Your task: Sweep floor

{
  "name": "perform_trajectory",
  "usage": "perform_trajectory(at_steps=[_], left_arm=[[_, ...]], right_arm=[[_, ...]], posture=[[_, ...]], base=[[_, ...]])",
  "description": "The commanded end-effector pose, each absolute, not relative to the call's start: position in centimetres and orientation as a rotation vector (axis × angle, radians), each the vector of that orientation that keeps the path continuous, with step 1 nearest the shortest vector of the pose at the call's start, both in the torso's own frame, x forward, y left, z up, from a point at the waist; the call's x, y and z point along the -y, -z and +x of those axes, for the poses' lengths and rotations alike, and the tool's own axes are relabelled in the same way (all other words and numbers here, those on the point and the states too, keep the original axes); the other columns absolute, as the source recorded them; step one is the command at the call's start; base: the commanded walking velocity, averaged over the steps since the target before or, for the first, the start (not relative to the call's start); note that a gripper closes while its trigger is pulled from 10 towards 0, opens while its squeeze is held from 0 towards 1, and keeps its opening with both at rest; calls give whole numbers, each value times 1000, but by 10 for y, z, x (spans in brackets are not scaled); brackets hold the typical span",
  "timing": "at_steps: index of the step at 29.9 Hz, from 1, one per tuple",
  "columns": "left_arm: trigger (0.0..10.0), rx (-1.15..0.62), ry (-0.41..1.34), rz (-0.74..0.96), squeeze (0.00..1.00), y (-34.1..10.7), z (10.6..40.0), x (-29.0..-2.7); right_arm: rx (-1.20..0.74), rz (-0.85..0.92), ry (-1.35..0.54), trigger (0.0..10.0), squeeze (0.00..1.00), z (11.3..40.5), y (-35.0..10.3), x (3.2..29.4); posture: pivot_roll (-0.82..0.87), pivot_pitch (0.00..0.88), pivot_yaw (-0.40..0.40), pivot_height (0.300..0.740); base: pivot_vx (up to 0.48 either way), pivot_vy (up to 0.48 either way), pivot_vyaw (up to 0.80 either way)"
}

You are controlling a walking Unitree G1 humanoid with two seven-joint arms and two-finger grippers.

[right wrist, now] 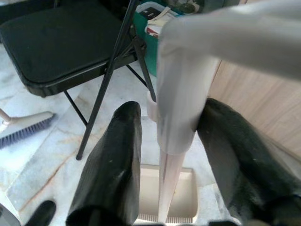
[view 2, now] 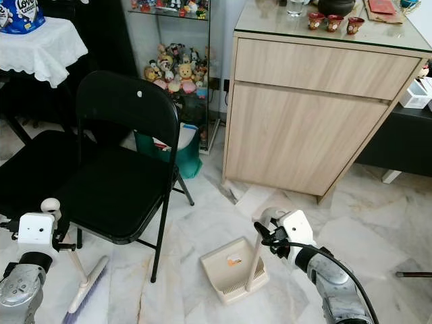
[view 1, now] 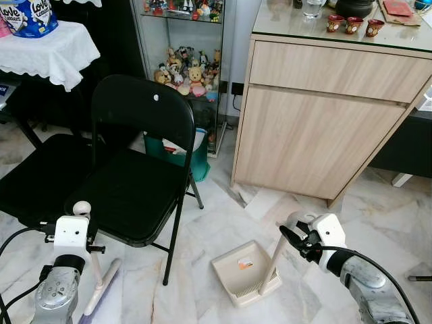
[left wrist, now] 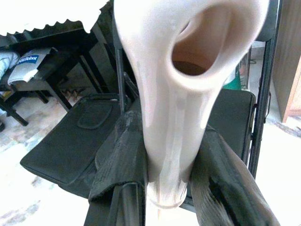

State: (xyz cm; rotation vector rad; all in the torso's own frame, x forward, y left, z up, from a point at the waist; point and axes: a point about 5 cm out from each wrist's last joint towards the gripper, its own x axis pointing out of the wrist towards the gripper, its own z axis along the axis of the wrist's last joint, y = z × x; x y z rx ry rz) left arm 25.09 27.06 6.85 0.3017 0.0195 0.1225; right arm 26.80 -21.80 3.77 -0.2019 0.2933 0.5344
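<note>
Left tool (left wrist: 164,188) was clamped on the cream plastic broom handle (view 1: 90,251); right tool (right wrist: 164,155) was open around the beige plastic dustpan's (view 1: 237,268) upright handle (view 1: 273,264).

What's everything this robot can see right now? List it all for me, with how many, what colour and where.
Folding chairs: two, black, left of middle, on the marble floor.
Dustpan: one, cream, on the floor before the cabinet, upright handle between the right gripper's open jaws.
Broom: one, white handle with purple bristles, lower left, bristles on the floor.
Cabinet: one, light wood, glass-topped, upper right.
Small cups: three, red, on the cabinet top.
Glass shelf of toy figures: one, behind the chairs.
Green bin: one, under that shelf.
Table with white cloth: one, upper left.
Left gripper: jaws clamped on the broom handle.
Right gripper: jaws around the dustpan handle.
</note>
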Motion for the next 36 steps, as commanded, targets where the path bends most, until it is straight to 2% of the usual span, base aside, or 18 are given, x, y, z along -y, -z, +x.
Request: perform_trajectory(at_steps=[1,2,3,4,12,14,16,23,29,36], left_arm=[[10000,-13,-122,326,0,-71,251,-275],[10000,-14,-121,325,0,-71,251,-274],[10000,-14,-121,325,0,-71,251,-274],[10000,-13,-118,325,0,-71,251,-274],[10000,-14,-115,323,0,-71,251,-274],[10000,-14,-115,325,0,-71,251,-274],[10000,-14,-115,325,0,-71,251,-274],[10000,-10,-114,324,0,-71,252,-274],[10000,-9,-115,324,0,-71,252,-273],[10000,-9,-118,325,0,-71,252,-275]], right_arm=[[-315,-221,-526,10000,973,266,-31,216],[-312,-230,-520,10000,71,266,-31,216],[-312,-230,-520,10000,71,266,-31,216],[-310,-241,-495,10000,0,267,-31,216],[-291,-303,-368,10000,0,273,-29,215],[-259,-333,-256,10000,0,278,-31,217],[-253,-344,-240,10000,0,279,-32,217],[-231,-408,11,10000,0,288,-35,225],[-271,-434,88,10000,0,290,-28,222],[-273,-429,90,10000,0,292,-25,213]], posture=[[-6,110,6,740],[-6,110,6,740],[-6,110,6,740],[-6,110,6,740],[-6,110,6,740],[-7,110,8,740],[-7,110,8,740],[-7,110,8,740],[-4,105,6,740],[-1,101,5,740]], base=[[0,0,0],[0,0,0],[0,0,0],[0,0,0],[0,0,0],[0,0,0],[0,0,0],[0,0,0],[0,0,0],[0,0,0]])
